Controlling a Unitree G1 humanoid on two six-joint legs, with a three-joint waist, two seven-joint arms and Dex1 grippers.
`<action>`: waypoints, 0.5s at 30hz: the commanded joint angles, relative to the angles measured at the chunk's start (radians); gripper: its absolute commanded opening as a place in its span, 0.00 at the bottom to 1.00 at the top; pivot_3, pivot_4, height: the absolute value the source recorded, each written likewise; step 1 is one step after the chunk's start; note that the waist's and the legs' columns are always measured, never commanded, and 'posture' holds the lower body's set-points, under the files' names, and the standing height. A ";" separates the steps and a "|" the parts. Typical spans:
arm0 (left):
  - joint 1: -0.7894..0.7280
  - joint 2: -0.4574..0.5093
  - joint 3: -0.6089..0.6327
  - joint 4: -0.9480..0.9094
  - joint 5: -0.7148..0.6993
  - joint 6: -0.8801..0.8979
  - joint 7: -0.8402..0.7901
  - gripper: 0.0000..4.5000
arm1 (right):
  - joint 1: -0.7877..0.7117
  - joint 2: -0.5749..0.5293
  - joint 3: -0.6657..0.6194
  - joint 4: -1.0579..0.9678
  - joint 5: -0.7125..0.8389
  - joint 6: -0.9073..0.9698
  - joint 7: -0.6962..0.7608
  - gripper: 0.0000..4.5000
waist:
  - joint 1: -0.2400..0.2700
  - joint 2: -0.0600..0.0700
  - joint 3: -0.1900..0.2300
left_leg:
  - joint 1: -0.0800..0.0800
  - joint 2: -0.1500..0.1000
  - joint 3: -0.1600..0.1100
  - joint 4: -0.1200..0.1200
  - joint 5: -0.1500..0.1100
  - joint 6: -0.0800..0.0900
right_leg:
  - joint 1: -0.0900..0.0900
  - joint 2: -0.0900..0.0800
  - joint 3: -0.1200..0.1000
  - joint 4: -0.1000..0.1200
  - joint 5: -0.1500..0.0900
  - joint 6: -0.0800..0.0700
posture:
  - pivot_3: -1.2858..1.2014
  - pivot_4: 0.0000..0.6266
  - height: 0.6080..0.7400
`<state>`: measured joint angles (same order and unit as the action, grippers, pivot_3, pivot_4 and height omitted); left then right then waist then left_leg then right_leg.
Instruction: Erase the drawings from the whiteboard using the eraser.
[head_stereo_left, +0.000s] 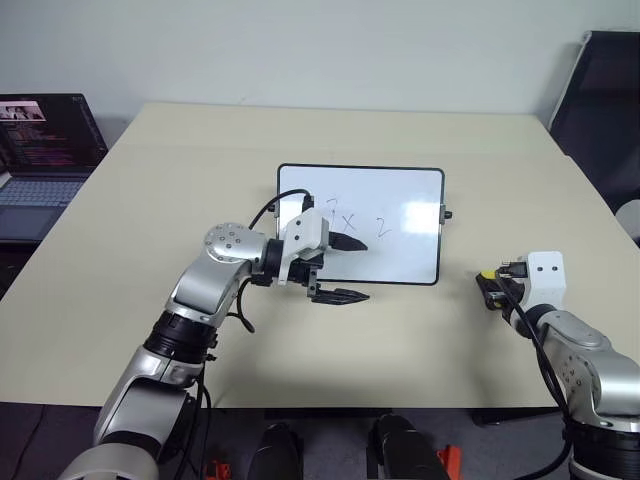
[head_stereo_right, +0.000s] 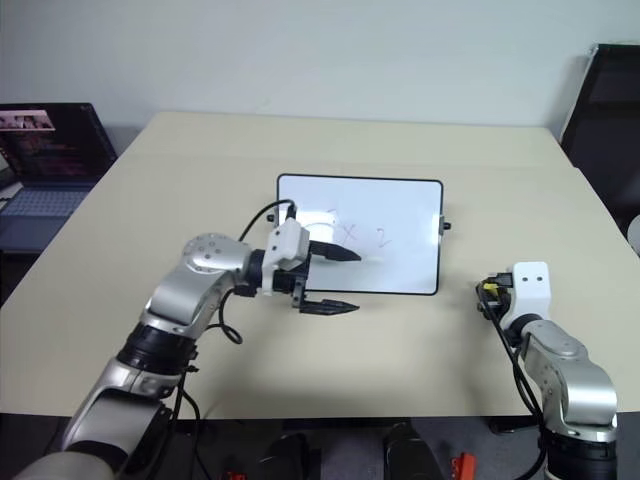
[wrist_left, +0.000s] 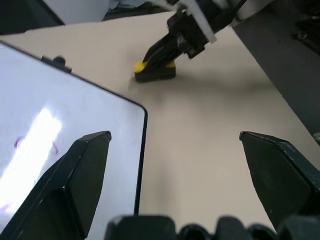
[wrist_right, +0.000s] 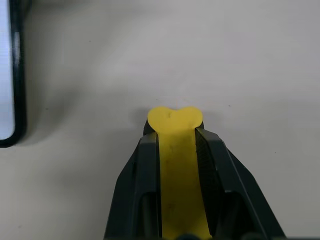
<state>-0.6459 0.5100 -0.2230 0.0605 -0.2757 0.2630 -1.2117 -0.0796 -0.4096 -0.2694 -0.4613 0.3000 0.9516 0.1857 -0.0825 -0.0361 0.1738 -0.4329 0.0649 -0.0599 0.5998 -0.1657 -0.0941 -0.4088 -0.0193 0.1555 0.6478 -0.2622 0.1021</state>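
- Our right gripper (wrist_right: 177, 145) is squeezed tight on the eraser (wrist_right: 176, 150) — the two black fingers press its long sides, and its yellow tip pokes out in front. It sits low over the table, off to the right of the board.
- Our left gripper (head_stereo_left: 348, 268) is wide open and holds nothing. One finger hangs in front of the white part of the board, the other over the table just past the board's near edge.
- We see the table (head_stereo_left: 200, 190) first, big and pale.
- Next comes the laptop (head_stereo_left: 45, 160), open, at the far left side.
- Then the whiteboard (head_stereo_left: 400, 190), propped up in the middle of the table, with its thin black frame.
- Smallest are the drawings (head_stereo_left: 378, 226) — thin dark marks near the middle of the board, right by our left gripper.
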 joint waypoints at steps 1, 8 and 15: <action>0.018 0.016 0.058 -0.074 0.009 0.033 0.090 1.00 | 0.044 -0.023 -0.004 -0.166 0.036 0.019 0.033 0.15 | 0.001 0.000 0.000 | 0.000 0.000 0.000 0.000 0.000 0.000 | 0.000 0.000 0.000 0.000 0.000 0.000 | 0.52 0.24 1.00; 0.081 0.054 0.094 -0.156 0.022 0.115 0.202 1.00 | 0.081 -0.023 0.051 -0.404 0.094 0.046 0.054 0.15 | -0.001 0.000 0.000 | 0.000 0.000 0.000 0.001 0.000 0.000 | 0.000 0.000 0.000 0.000 0.000 0.000 | 0.52 0.24 1.00; 0.087 0.089 0.104 -0.195 0.019 0.177 0.255 1.00 | -0.057 -0.064 0.208 -0.408 0.044 0.035 0.045 0.15 | 0.000 0.000 0.000 | 0.000 0.000 0.000 0.003 0.000 0.000 | 0.001 0.000 0.000 0.000 0.000 -0.001 | 0.52 0.24 1.00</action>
<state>-0.5441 0.5910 -0.1471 -0.0836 -0.2461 0.4327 -0.9678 -0.1143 -0.4586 -0.0847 -0.8510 0.3664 1.0058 0.2363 -0.0829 -0.0363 0.1739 -0.4326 0.0649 -0.0601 0.6028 -0.1656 -0.0941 -0.4079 -0.0196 0.1551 0.6473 -0.2621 0.1014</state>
